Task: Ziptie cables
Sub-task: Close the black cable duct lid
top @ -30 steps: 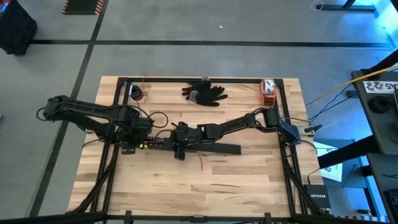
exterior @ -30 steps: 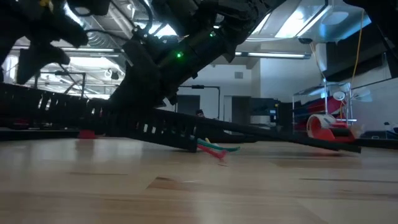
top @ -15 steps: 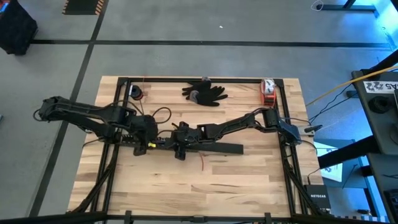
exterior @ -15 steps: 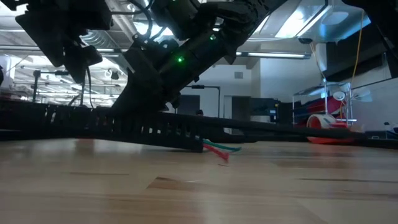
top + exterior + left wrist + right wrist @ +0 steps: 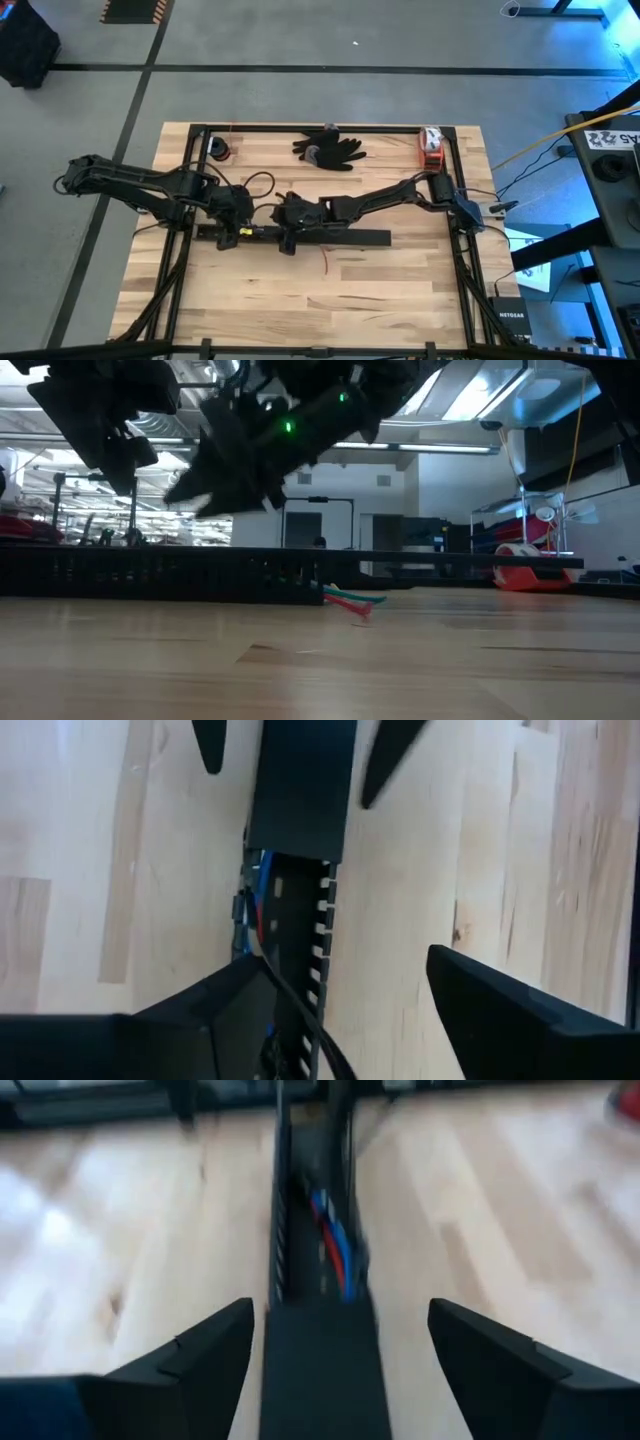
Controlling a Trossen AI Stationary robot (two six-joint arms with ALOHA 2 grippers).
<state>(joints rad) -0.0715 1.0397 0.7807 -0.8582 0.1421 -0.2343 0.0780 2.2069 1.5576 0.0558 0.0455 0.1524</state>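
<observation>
so right now both my grippers are down over the long black slotted bar, which lies flat across the middle of the table in the high view. my left gripper sits over the bar's left end, my right gripper just beside it toward the centre, the two nearly touching.

from my right wrist, my fingers stand wide apart on either side of the bar, not touching it as far as i can see, so that one's open and holding nothing. the cables show as red and blue wires lying in the bar's channel a bit ahead of the fingers.

my left wrist shows my own fingers spread too, the slotted bar running between them with cables tucked along its edge. the left finger seems to lie over the bar, and i can't tell if it's actually gripping.

in the low view the bar lies level on the wood, with red and green wire ends poking out at its right end near the centre of the frame. a thin red wire lies loose just below the bar in the high view. a black glove lies at the top centre. can't pick out the ziptie anywhere.
</observation>
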